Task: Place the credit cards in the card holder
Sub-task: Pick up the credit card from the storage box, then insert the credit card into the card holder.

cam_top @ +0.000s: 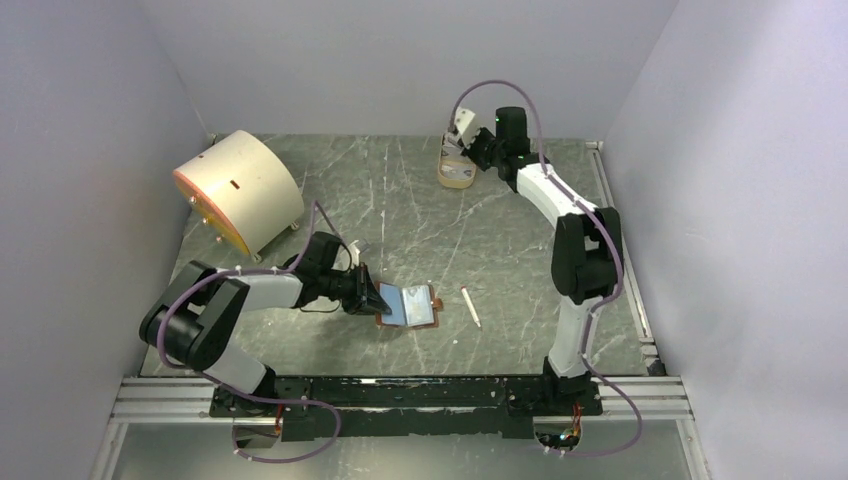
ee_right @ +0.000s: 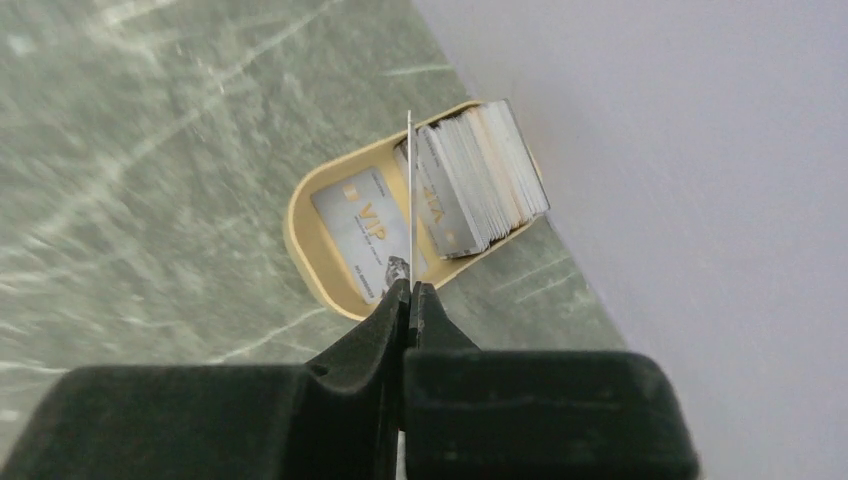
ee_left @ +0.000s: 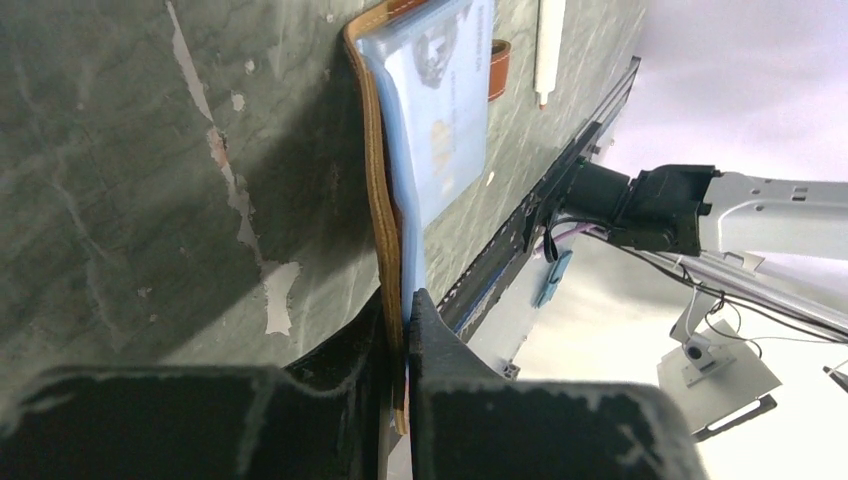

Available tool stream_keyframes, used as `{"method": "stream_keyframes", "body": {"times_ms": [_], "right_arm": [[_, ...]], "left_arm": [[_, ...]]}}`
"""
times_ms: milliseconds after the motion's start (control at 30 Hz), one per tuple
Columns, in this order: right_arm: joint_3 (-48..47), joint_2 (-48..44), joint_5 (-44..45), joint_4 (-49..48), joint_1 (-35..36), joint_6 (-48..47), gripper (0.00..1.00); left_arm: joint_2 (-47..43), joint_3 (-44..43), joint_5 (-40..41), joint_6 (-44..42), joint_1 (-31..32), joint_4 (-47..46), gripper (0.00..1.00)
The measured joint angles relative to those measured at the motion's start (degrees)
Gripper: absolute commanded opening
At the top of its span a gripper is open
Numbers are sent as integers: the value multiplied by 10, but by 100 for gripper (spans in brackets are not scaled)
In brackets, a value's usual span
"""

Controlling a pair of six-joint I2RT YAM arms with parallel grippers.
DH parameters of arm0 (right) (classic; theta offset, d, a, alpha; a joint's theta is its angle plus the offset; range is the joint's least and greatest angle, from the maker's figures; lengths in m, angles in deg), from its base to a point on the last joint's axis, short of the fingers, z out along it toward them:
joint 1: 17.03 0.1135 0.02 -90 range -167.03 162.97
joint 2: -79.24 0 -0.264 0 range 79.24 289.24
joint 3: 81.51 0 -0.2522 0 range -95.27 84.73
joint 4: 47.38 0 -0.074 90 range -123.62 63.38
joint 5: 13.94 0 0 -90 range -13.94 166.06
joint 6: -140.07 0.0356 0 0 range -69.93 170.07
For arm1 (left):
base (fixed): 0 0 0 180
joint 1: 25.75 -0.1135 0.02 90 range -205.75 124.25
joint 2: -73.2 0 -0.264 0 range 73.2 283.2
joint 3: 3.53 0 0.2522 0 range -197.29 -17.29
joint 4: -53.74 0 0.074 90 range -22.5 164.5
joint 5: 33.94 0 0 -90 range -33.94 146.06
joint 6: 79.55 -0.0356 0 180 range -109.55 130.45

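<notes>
Left hand: closed, both fingers pinching the edge of the card holder.
Card holder: open on the counter, light blue inside up and brown leather beneath. Sits at 3 o'clock from the left hand in the top view, touching it, with the snap tab on the side away from that hand.
Right hand: clamped on a single held card, toward 1 o'clock on the counter and well apart from the card holder.
Held card: seen edge-on, running toward 12 o'clock from the fingertips in the wrist view, over the tan tray. Whether it touches the tray cannot be told.
Credit cards: stacked on edge at the tray's 2 o'clock end. One flat card, marked VIP, lies at 9 o'clock of the held card.
White stick: on the counter at 3 o'clock of the card holder, near but apart.
Cream drum: on its side, toward 10 o'clock on the counter.
</notes>
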Motion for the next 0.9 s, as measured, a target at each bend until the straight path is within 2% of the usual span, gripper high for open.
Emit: {"method": "stream_keyframes", "body": {"times_ms": [267,400,667,900], "right_arm": [[57,-144,-14,4,0,275,0],[159,-242,-46,-19,2,440,0],[326,-400,-43,-38,47,641,0],[456,-473,-72,-80,50,832,0]], "left_arm": [[-45,0,26,30,-6,1,9],[-67,13,33,59,-12,-23,15],[-78,20,49,63,-13,-12,28],[-112,21,86,37,-14,37,28]]}}
